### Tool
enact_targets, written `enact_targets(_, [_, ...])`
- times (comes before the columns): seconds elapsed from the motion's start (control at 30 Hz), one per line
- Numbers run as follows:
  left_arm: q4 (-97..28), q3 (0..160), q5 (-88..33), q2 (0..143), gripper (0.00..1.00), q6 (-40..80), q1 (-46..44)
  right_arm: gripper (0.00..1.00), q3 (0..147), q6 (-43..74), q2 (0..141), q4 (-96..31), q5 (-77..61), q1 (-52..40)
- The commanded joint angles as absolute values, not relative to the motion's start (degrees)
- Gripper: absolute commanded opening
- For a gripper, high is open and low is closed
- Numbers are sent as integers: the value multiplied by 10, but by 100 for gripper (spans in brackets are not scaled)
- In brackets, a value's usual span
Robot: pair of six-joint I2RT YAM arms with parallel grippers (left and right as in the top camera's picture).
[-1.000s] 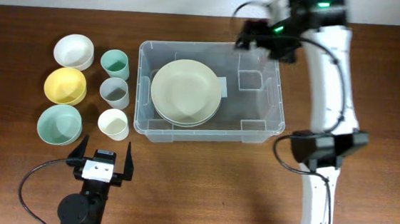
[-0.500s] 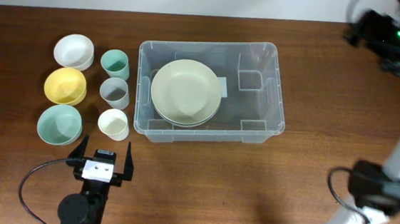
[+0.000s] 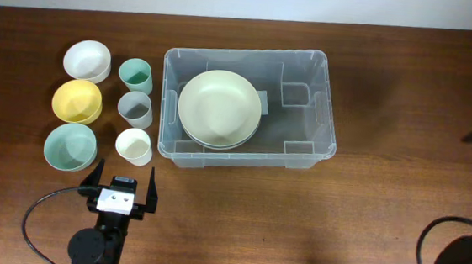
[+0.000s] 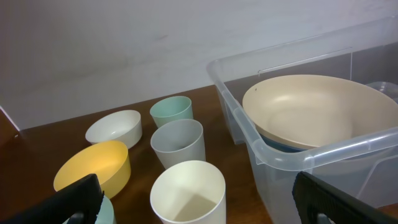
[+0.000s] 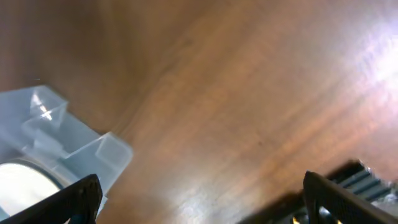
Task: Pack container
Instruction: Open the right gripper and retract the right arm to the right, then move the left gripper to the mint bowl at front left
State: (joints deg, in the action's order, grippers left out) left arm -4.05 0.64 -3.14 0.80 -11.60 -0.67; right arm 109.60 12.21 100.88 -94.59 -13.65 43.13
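The brown table (image 3: pixel 380 228) carries the container (image 3: pixel 302 150) at its middle, long axis running 9 to 3 o'clock in the overhead view, with a stack of plates (image 3: pixel 219 108) filling its 9 o'clock half and bare floor with moulded ribs at its 3 o'clock half. Off its 9 o'clock end stand a column of the white bowl (image 3: pixel 86 59), yellow bowl (image 3: pixel 76 100) and green bowl (image 3: pixel 69 146), and beside it, nearer the bin, the teal cup (image 3: pixel 137 75), grey cup (image 3: pixel 135 108) and cream cup (image 3: pixel 134 146). The left pincer (image 3: pixel 125 174) waits at the near edge, released and empty, fingers spread. The cream cup lies just at its 12 o'clock, the other loose pieces at 11 to 12, and the container at about 2 o'clock. This arm looks the better placed for the next pick, since every unpacked piece is on its side. The cups stand close together, so the spread fingers have little room beside them. The right pincer (image 5: pixel 200 180) is also released and empty. It is well apart over bare wood at the table's 3 o'clock edge, with only a corner of the bin at its 8 o'clock.
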Motion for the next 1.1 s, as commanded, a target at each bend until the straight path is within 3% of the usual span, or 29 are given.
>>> enact_targets(0.0, [-44, 5, -30, 4, 100, -123, -4, 99, 1072, 150, 1008, -935, -135, 460])
enact_targets(0.33, [-44, 5, -30, 4, 100, -123, -4, 99, 979, 205, 1008, -814, -133, 469])
enact_targets(1.07, [-40, 5, -7, 4, 100, -123, -3, 99, 968, 215, 1008, -813, -132, 469])
